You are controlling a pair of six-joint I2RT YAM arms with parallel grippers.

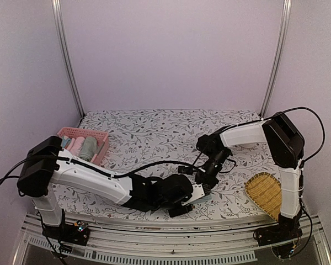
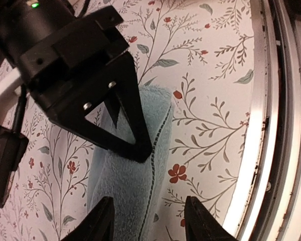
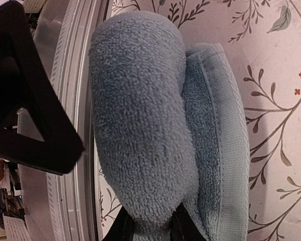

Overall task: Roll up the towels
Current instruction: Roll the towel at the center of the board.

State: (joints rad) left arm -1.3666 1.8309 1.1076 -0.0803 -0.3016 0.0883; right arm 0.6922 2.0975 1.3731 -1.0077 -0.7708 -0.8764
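Within right gripper (image 3: 149, 227), blue towel (image 3: 140, 125) (rolled)

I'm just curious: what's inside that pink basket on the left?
The pink basket holds a rolled sage green towel; paler things beside it are unclear; anything underneath is hidden.

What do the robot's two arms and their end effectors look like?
The left arm and the right arm look the same: white rounded links joined by black blocky joints. Loose black cables run along each. The left end effector and the right end effector are black, with flat triangular fingers; one finger shows two silver screws, and a small green light glows on that wrist.
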